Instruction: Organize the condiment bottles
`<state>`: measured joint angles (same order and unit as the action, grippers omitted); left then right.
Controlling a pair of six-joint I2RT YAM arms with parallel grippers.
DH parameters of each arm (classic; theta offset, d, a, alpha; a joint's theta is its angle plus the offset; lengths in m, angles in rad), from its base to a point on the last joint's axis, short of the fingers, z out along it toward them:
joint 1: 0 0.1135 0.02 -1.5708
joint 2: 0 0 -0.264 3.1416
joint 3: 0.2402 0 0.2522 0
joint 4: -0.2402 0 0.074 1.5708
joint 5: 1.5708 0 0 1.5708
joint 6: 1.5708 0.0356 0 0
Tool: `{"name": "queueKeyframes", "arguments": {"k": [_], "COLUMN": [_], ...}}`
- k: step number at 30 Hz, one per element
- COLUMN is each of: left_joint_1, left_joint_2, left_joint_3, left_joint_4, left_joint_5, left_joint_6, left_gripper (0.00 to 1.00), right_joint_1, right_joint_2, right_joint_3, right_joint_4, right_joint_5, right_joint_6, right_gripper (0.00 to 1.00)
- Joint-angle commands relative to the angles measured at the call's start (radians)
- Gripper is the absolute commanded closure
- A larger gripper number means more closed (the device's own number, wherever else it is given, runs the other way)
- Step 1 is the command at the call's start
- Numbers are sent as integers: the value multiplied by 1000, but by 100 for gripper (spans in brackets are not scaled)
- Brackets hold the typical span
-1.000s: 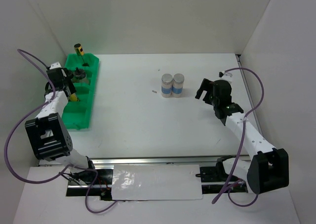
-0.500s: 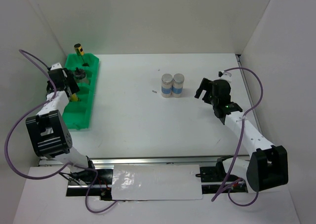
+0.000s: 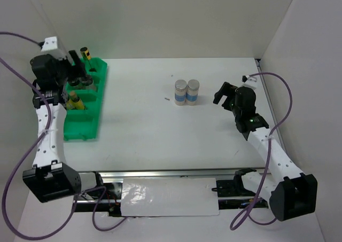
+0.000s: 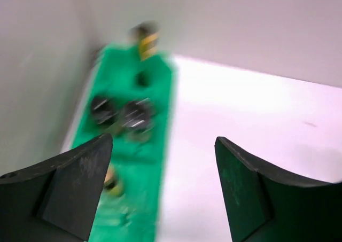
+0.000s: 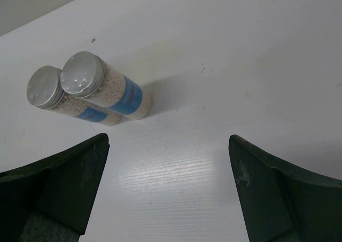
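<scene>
**Two arms, both jaws spread: left arm lifted off the tray**

Since a second ago the left arm [image 3: 45,119] has risen from low over the green tray [image 3: 80,127] to high above its far left corner. The left jaws, then down at the yellow-labelled bottle [image 3: 75,100], now stand wide apart with nothing between them. That bottle sits free in a middle compartment, tilted or lying; which one is unclear. The right arm [image 3: 262,138] has risen slightly. The right jaws are also spread wide and empty, facing the two silver-lidded jars [image 3: 187,92] from well apart.

The jars have not moved. They stand upright and touching near the middle of the table [image 3: 139,130]. The right wrist view shows their perforated silver lids, blue label bands and pale grainy contents [image 5: 115,95].

At the tray's far end a tool with a yellow-and-black handle and a thin shaft stands upright, as before. Just nearer, two black-capped bottles [image 3: 81,80] sit side by side in the tray. The left wrist view is blurred; it shows them only as two dark round tops [image 4: 123,112].
</scene>
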<state>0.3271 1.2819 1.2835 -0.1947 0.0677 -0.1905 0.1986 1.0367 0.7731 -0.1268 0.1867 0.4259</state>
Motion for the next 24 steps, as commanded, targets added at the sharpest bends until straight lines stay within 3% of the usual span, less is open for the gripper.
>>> {"name": "queueKeyframes", "arguments": {"k": [1,3,6,10,13,16,17,24], "left_joint_1": [-156,-323,-469,-571,-611,-677,-716,-800], "left_joint_2": [-47,-29,34,201,325,500,564,701], "left_joint_3": [80,91,40,-9,45,227,317,323], "left_joint_4": [9,56,182,424,440,326,269,369], "left_joint_5": [369,443,535,642,659,598,507,368], "left_joint_6": [124,215,270,282,283,318,333,358], "left_gripper": [9,8,7,7,7,6,6,4], "right_joint_1": [7,7,7,7,7,7,7,7], "right_joint_2": [-44,-55,-79,-136,-161,-181,-181,-190], "right_joint_3": [8,8,8,18,18,28,19,-11], "right_joint_4": [13,4,-8,-28,-52,-63,-63,-63], "right_joint_5": [0,0,0,31,45,71,82,91], "right_joint_6": [-4,-4,-13,-50,-61,-71,-72,-72], "right_gripper": [0,0,0,0,0,0,0,0]}}
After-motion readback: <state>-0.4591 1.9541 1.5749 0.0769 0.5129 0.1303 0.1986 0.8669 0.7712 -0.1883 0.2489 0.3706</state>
